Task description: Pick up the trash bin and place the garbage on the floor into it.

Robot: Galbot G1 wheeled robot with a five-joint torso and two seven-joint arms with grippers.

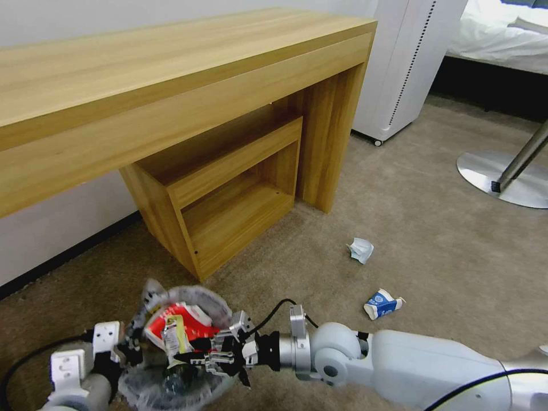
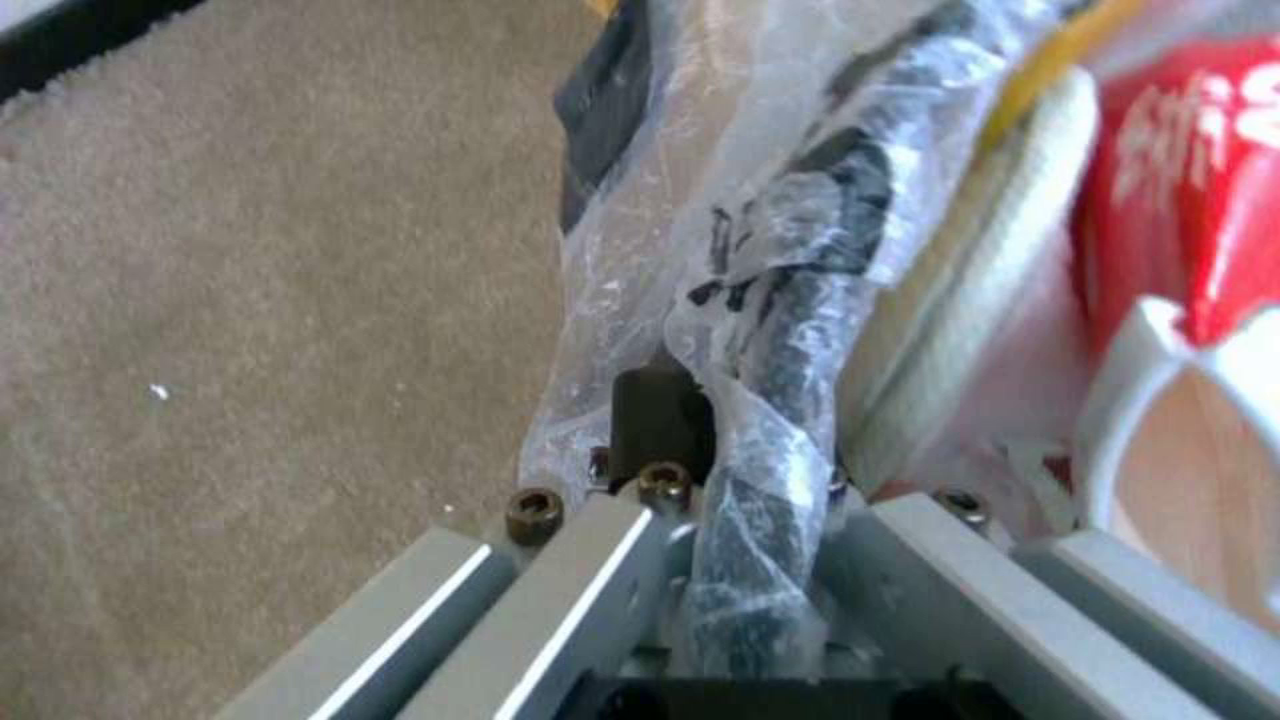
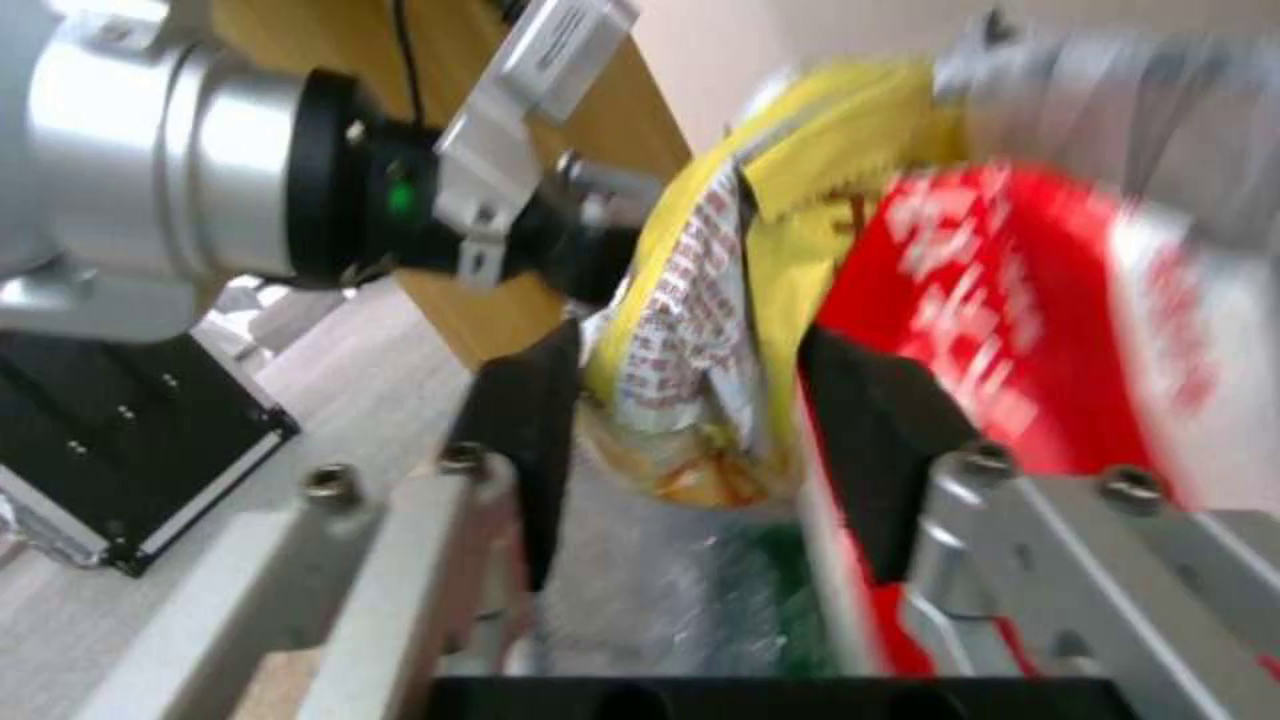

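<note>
Left claw clamped tight on the rim of the trash bin, crinkled clear liner pinched in with the dark rim, the carrying grip by the look of it. Right claw just across from it, hovering over the bin's mouth, about half open and opening on the yellow wrapper. Thin, creased foil, standing up out of the pads. Directly under that claw: a glossy red wrapper heaped in the bin, a white slipper edge tucked in beside it.

Drop step in hand, by the look of things. Best done low: dip the right claw well inside the rim before letting go, since light foil flutters and may cling to a pad. Hold the bin level and steady with the left; slippery liner, so no jerks. Open wide, pause, then lift straight up.

Off beyond the right arm, out on the floor, a beige short-pile carpet: a blue-white carton, squashed and boxy, lying on its side. Farther out again, a crumpled white paper, soft and ragged. Both well apart from either claw, both yet to be collected.
</note>
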